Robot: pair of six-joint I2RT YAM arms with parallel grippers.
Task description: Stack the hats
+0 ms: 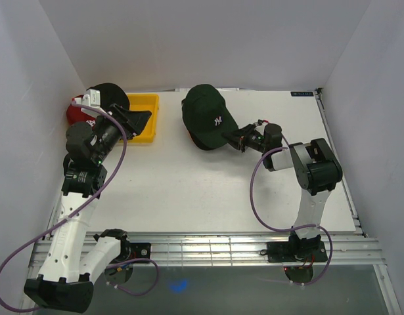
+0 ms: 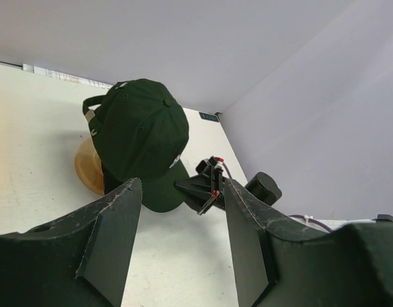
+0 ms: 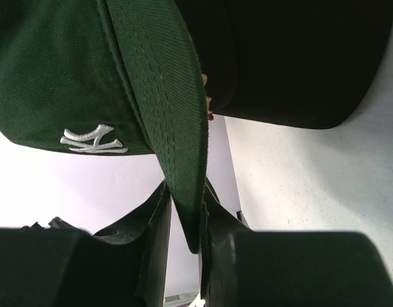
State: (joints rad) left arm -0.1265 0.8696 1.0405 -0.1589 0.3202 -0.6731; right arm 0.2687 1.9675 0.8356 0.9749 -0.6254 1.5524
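Note:
A dark green cap (image 1: 207, 113) with a white logo sits on top of a tan cap with a black brim (image 1: 199, 142) at the back middle of the table. My right gripper (image 1: 235, 139) is shut on the green cap's brim (image 3: 164, 96), which runs between its fingers; the tan cap (image 3: 292, 57) lies just beyond. In the left wrist view the green cap (image 2: 142, 137) rests over the tan cap (image 2: 87, 169). My left gripper (image 1: 133, 121) is open and empty above the yellow tray. A red cap (image 1: 75, 113) and a dark cap (image 1: 111, 96) lie at the far left, partly hidden by the left arm.
The yellow tray (image 1: 149, 105) stands at the back left, under my left gripper (image 2: 183, 236). White walls close in the table on the left, back and right. The right arm's purple cable (image 1: 257, 197) loops over the table's near part.

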